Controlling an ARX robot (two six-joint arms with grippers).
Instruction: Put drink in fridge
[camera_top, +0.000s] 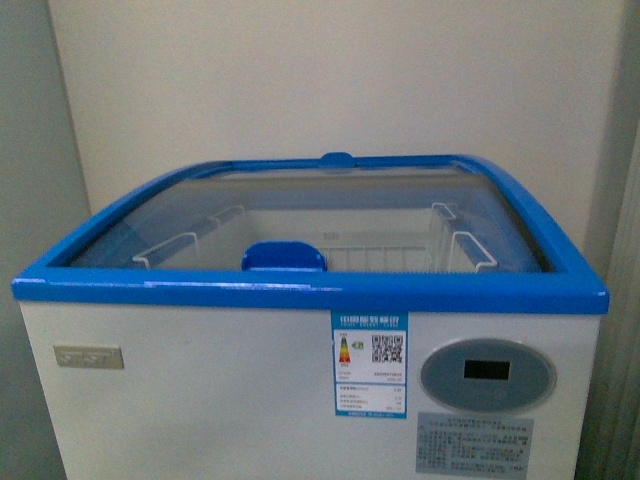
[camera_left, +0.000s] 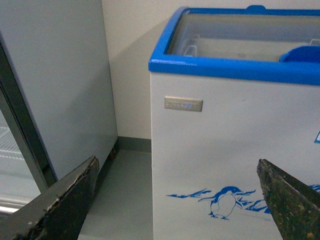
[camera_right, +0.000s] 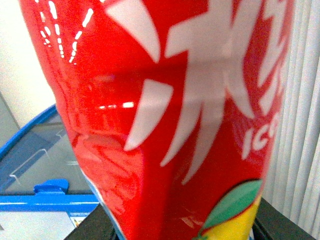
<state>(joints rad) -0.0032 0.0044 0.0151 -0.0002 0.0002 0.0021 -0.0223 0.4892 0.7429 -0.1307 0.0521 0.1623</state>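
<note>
The fridge (camera_top: 200, 390) is a white chest freezer with a glossy blue top rim (camera_top: 300, 288), a closed curved glass lid with a blue handle (camera_top: 284, 257), and an oval grey display panel (camera_top: 487, 375). Neither arm shows in the front view. In the left wrist view the fridge (camera_left: 225, 150) stands close ahead, with its penguin decal (camera_left: 223, 202); my left gripper (camera_left: 177, 195) is open and empty before its front corner. My right gripper (camera_right: 185, 227) is shut on the red drink carton (camera_right: 175, 100), which fills the right wrist view; the fridge's blue rim (camera_right: 45, 200) shows below and beside it.
A taller plain grey upright cabinet (camera_left: 55, 85) stands beside the fridge, with a gap of grey floor (camera_left: 125, 190) between them. White wire baskets (camera_top: 180, 248) sit inside under the glass. A cream wall (camera_top: 330, 80) is behind. Pale vertical blinds (camera_right: 300, 115) hang near the carton.
</note>
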